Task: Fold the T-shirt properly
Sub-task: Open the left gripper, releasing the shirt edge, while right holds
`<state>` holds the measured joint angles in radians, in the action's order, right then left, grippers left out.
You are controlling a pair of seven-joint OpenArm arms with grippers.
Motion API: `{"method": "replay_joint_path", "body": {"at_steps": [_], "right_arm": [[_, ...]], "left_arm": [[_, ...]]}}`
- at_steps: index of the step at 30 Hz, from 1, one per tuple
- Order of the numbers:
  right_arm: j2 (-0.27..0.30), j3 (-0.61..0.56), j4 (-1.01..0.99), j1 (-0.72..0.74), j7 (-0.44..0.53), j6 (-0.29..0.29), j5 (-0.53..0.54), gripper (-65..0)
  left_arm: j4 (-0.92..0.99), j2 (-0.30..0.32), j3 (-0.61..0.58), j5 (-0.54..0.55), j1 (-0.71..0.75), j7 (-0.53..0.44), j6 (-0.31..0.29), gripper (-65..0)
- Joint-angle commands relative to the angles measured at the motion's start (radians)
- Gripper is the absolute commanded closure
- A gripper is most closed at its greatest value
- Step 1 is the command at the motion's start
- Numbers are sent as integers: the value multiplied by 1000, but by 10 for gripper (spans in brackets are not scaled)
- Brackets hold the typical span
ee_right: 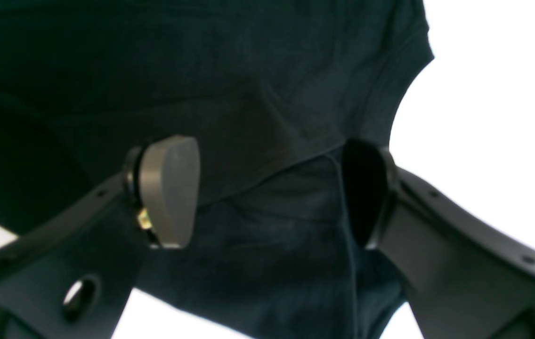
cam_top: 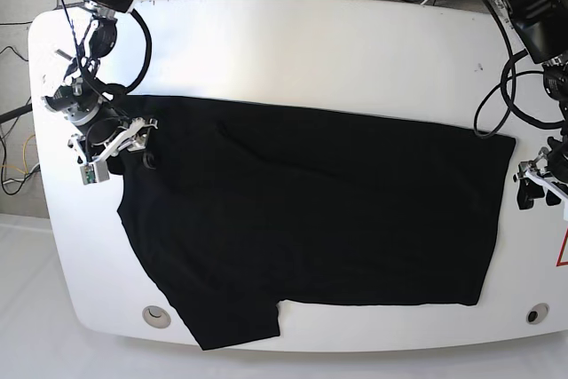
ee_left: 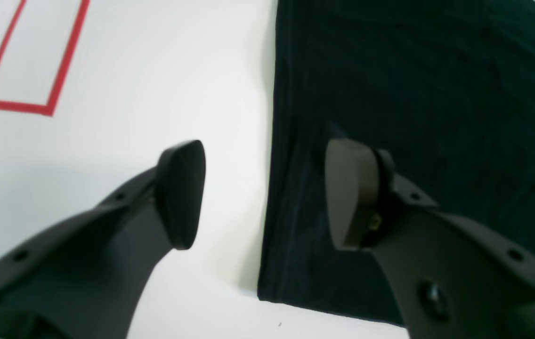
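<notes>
The black T-shirt (cam_top: 311, 219) lies spread flat on the white table (cam_top: 293, 51), with one sleeve (cam_top: 232, 324) pointing to the front edge. My right gripper (cam_top: 135, 136) is at the shirt's left end. In the right wrist view it (ee_right: 267, 190) is open, and wrinkled cloth (ee_right: 267, 94) with a curved hem lies below the jaws. My left gripper (cam_top: 531, 187) is at the shirt's right edge. In the left wrist view it (ee_left: 265, 193) is open and straddles the straight cloth edge (ee_left: 390, 94), with one finger (ee_left: 180, 193) over bare table. Neither gripper holds cloth.
A red tape rectangle (ee_left: 32, 56) marks the table near the left gripper, and its corner shows in the base view (cam_top: 563, 250). Two round holes (cam_top: 156, 313) (cam_top: 533, 314) sit near the table's front edge. Cables (cam_top: 497, 95) hang by both arms.
</notes>
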<state>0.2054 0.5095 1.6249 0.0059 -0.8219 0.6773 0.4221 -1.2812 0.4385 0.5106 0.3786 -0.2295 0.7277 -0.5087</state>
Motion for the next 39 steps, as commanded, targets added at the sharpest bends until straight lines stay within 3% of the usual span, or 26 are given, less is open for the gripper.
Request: {"method": "replay_joint_path", "body": {"at_steps": [1,6,16,20,26,39], "right_arm": [[21,6,43,-9,27,6,19,-442],[30,10,61,-33,33,5,7,-447],[39,33,23,-114,122,-7,-224,-473],[40,50,19,-160,195,-37,-276,-470],[41,59,11,-191,223,-57,-274,-468],[34,61,-69,-182,278,-58,-318,-470]], "left_arm": [[-51,21,7,19,-8,-14,0,-357],[-114,19,1,14,44,-27,1,-362],[-226,-1,-79,-117,278,-303,-29,-445],[-317,-16,-88,-190,395,-420,-73,-454],[-350,-19,-90,-225,449,-459,-103,-445],[-319,-17,-85,-240,415,-421,-102,-435]]}}
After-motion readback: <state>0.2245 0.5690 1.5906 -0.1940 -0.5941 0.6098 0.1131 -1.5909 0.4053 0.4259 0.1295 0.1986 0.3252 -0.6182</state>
